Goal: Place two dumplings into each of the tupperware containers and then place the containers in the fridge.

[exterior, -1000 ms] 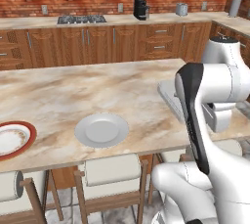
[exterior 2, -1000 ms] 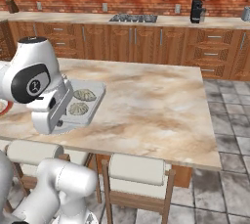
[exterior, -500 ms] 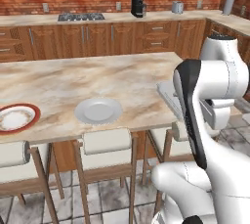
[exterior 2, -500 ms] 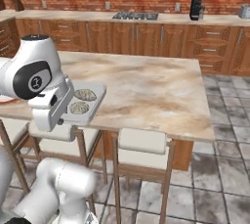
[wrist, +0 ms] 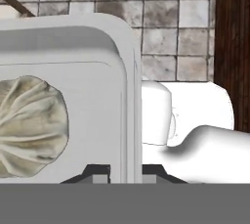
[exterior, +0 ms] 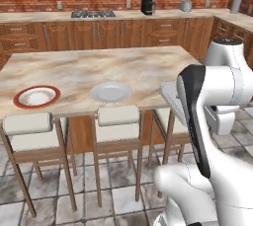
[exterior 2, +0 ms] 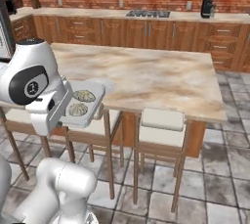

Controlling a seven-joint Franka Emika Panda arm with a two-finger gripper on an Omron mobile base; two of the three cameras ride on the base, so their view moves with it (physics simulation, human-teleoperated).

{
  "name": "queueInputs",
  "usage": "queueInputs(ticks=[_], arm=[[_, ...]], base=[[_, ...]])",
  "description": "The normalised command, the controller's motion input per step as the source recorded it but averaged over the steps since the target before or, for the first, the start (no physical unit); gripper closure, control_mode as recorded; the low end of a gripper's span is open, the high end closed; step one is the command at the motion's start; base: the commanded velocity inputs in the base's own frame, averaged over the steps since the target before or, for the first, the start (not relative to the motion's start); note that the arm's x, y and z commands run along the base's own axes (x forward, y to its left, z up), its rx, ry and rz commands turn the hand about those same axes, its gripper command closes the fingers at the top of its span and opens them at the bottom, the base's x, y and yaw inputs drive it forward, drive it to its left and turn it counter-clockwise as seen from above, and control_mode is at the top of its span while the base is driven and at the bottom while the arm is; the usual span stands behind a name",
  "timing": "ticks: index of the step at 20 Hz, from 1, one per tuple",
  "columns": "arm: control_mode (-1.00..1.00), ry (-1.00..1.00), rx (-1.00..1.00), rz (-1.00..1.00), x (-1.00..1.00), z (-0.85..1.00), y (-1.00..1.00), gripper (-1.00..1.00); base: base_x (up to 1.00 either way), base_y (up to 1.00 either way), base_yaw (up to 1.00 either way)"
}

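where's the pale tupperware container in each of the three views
Left base view: the pale tupperware container peeks out as a pale corner right of centre, behind the arm.
Right base view: left of centre, held out past the island's edge, two dumplings inside.
Hand view: fills the left half, its rim between the fingertips.
Shared landmark: the tiled floor.

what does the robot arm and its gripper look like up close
The arm is glossy white, built of rounded, bulbous links, with black bands at the joints and a dark round cap on one joint. The gripper ends in two small dark grey finger tips. No cables are visible, but the round cap has a small white logo.
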Motion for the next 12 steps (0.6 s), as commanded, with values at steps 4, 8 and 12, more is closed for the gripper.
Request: queueInputs(ticks=[4,8,12], arm=[[1.0,0.0,0.0,0.0,0.0,0.0,0.0,1.0],[1.0,0.0,0.0,0.0,0.0,0.0,0.0,1.0],[1.0,0.0,0.0,0.0,0.0,0.0,0.0,1.0]], base=[[0.03,-0.01,0.27],[0.0,0.0,0.37],[-0.06,0.12,0.46]])
